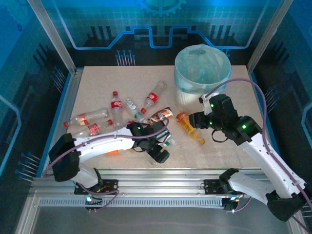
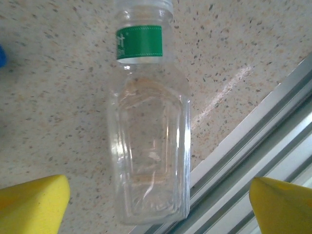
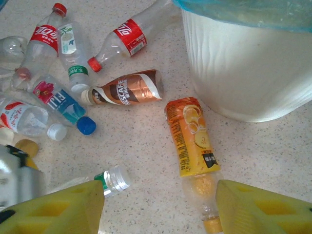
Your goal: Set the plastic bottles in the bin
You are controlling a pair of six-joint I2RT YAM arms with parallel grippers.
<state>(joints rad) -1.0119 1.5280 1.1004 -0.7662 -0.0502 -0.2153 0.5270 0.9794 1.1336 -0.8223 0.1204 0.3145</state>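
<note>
A clear bottle [image 2: 148,146] with a green label lies near the table's front edge. My left gripper [image 2: 156,209] is open and straddles its base without touching; it also shows from above [image 1: 161,145]. An orange bottle [image 3: 191,136] lies beside the bin [image 3: 243,68], its neck just inside my open right gripper's [image 3: 158,209] right finger [image 3: 263,209]. From above, that gripper [image 1: 194,120] hovers by the orange bottle [image 1: 187,126], in front of the bag-lined bin [image 1: 202,73]. A brown bottle [image 3: 129,87], a cola bottle [image 3: 119,41] and a blue-capped bottle [image 3: 58,100] lie further left.
More cola bottles [image 1: 90,117] lie at the table's left. The metal rail [image 2: 253,146] of the front edge runs right next to the clear bottle's base. The clear bottle's cap [image 3: 114,178] sits near my right gripper's left finger [image 3: 53,209].
</note>
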